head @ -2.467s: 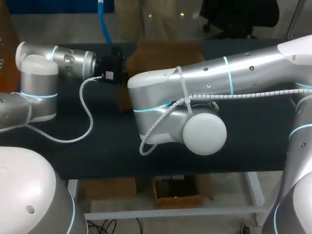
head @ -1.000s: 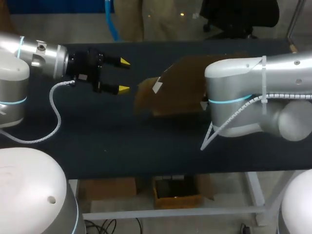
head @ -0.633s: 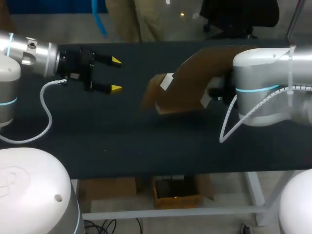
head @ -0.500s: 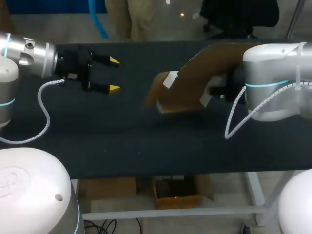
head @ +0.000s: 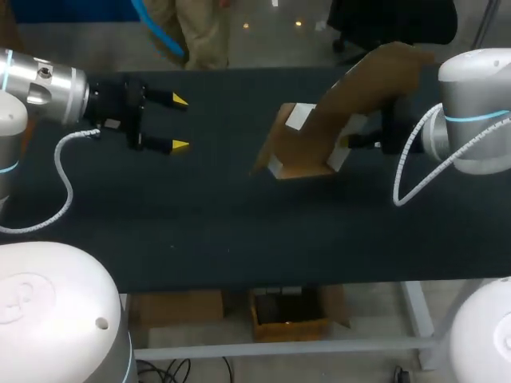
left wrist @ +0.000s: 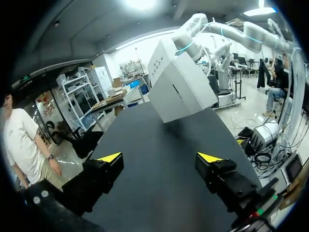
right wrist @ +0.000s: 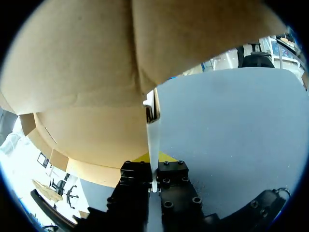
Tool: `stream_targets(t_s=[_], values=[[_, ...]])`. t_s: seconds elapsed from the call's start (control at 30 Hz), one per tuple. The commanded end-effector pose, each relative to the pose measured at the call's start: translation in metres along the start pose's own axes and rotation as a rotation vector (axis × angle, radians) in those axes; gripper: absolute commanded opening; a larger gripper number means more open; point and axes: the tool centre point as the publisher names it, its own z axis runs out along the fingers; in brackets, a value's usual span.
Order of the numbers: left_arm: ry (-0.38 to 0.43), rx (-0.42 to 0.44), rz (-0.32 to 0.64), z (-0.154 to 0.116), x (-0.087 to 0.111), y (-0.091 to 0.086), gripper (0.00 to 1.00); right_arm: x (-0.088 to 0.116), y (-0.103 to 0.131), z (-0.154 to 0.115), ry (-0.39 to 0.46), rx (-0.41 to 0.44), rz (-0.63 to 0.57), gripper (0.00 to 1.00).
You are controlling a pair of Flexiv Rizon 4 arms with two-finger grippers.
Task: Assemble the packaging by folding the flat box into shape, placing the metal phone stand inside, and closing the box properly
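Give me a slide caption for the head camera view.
Right gripper holds the cardboard box tilted over the table; left gripper hovers apart, fingers open.

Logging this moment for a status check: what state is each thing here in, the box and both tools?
box: folded into a box shape, tilted, not closed, brown inside showing.
left tool: open, empty, apart from the box.
right tool: shut on an edge panel of the box.
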Motion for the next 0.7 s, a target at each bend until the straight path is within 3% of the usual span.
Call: stream_targets(t_s=[0.03, 0.33, 0.57, 0.7], values=[[0.007, -0.013, -0.002, -0.008, -0.003, 0.001, 1.00, 0.004, 0.006, -0.006, -0.040, 0.391, 0.012, 0.00], [0.008, -0.040, -0.011, -0.011, -0.005, 0.008, 1.00, 0.007, 0.006, -0.005, -0.103, 0.562, 0.042, 0.00], [0.045, -0.081, -0.036, -0.019, -0.004, 0.015, 1.00, 0.005, -0.003, -0.002, -0.075, 0.688, 0.077, 0.00], [0.045, -0.081, -0.036, -0.019, -0.004, 0.015, 1.00, 0.005, -0.005, -0.002, -0.090, 0.699, 0.073, 0.00]])
